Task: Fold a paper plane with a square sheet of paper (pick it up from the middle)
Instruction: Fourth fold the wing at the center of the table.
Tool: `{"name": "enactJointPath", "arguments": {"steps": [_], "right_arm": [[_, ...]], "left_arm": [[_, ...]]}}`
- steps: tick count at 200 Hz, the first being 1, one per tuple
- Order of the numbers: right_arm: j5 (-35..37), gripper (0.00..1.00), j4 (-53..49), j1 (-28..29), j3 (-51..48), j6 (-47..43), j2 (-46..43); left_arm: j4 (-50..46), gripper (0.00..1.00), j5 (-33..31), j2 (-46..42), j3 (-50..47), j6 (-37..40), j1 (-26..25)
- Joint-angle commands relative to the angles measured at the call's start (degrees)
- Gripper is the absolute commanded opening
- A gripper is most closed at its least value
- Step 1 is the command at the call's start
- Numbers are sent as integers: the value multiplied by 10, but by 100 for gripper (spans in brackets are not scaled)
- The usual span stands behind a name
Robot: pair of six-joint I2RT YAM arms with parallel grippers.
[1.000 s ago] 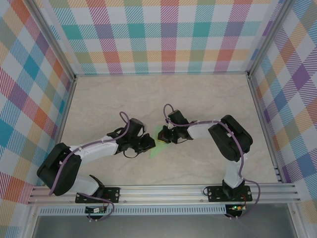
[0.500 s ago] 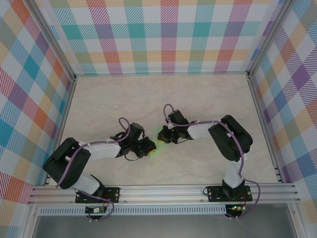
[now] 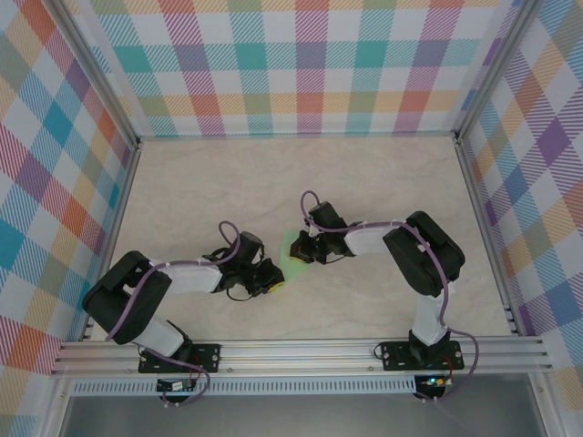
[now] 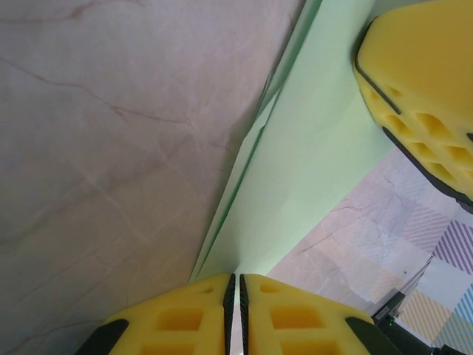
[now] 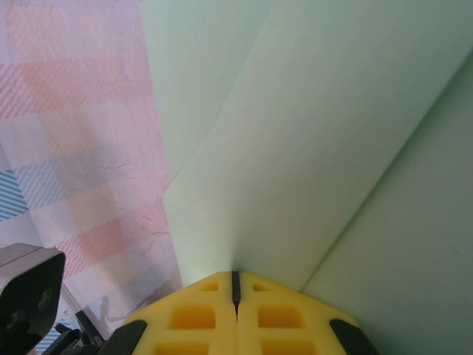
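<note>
Wide marble table (image 3: 392, 191), and at mid-table between both arms sits the mint-green sheet of paper (image 3: 295, 244), partly folded with its layers overlapping. The right end effector (image 5: 236, 285) is clamped on one edge and the left end effector (image 4: 237, 296) presses on the opposite end, probably holding it taut for a crease.

L tool (image 4: 236, 296), R tool (image 5: 236, 288): both closed

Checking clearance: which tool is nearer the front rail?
Left. The left tool presses on the paper at its rail-side end, closer to the front rail; the right tool grips it farther back.
</note>
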Motion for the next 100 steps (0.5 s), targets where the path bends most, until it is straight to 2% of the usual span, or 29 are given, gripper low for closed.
{"name": "enactJointPath", "arguments": {"steps": [1,100], "right_arm": [[61,0,-63,2,-17,0,33],[62,0,-71,2,-14,-2,34]], "left_arm": [[-109,13,13,6,-26,30,-1],[-207,13,14,-36,-25,97,-1]]}}
